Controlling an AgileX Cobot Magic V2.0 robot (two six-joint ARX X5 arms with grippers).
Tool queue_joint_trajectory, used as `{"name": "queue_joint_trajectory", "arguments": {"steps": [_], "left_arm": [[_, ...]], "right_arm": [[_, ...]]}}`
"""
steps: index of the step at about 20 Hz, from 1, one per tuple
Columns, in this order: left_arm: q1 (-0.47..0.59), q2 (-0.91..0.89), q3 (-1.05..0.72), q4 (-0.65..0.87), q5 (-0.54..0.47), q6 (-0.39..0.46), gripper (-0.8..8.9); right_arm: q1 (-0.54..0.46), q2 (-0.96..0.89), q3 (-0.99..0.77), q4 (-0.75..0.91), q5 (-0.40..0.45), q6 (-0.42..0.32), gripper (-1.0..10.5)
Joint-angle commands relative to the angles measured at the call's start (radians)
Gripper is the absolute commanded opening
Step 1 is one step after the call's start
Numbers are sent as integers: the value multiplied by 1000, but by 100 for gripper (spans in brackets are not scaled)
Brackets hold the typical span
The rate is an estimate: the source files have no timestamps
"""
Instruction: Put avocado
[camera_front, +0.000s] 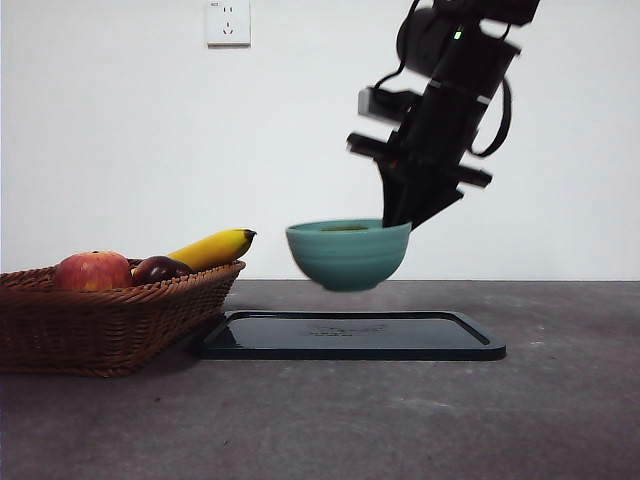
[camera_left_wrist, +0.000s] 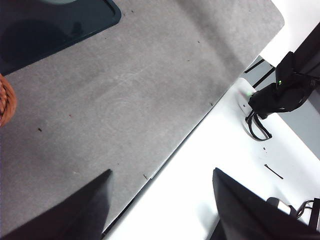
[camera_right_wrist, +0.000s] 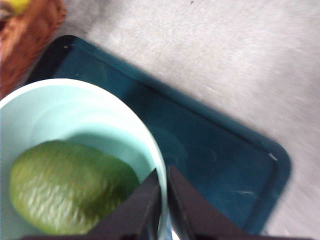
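Note:
The green avocado (camera_right_wrist: 67, 187) lies inside a teal bowl (camera_right_wrist: 75, 115). My right gripper (camera_right_wrist: 162, 200) is shut on the bowl's rim and holds the bowl in the air. In the front view the bowl (camera_front: 348, 255) hangs a little above the dark tray (camera_front: 350, 335), with the right gripper (camera_front: 400, 215) at its far right rim; only a sliver of the avocado (camera_front: 345, 228) shows over the rim. My left gripper (camera_left_wrist: 160, 200) is open and empty over the table's edge.
A wicker basket (camera_front: 100, 325) at the left holds a red apple (camera_front: 93, 271), a dark purple fruit (camera_front: 160, 268) and a banana (camera_front: 213, 247). The basket's edge (camera_right_wrist: 30, 45) lies beside the tray (camera_right_wrist: 225, 165) in the right wrist view.

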Motion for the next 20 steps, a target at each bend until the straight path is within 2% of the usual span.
{"name": "queue_joint_trajectory", "arguments": {"steps": [1, 5, 12, 17, 20], "left_arm": [[-4, 5, 9, 10, 5, 9, 310], [-4, 5, 9, 9, 5, 9, 310], [-3, 5, 9, 10, 5, 9, 311], [-4, 5, 9, 10, 5, 9, 311], [-4, 5, 9, 9, 5, 9, 311]], "right_arm": [[5, 64, 37, 31, -11, -1, 14], [-2, 127, 37, 64, -7, 0, 14], [-6, 132, 37, 52, -12, 3, 18], [-8, 129, 47, 50, -5, 33, 183], [-9, 98, 89, 3, -1, 36, 187]]}}
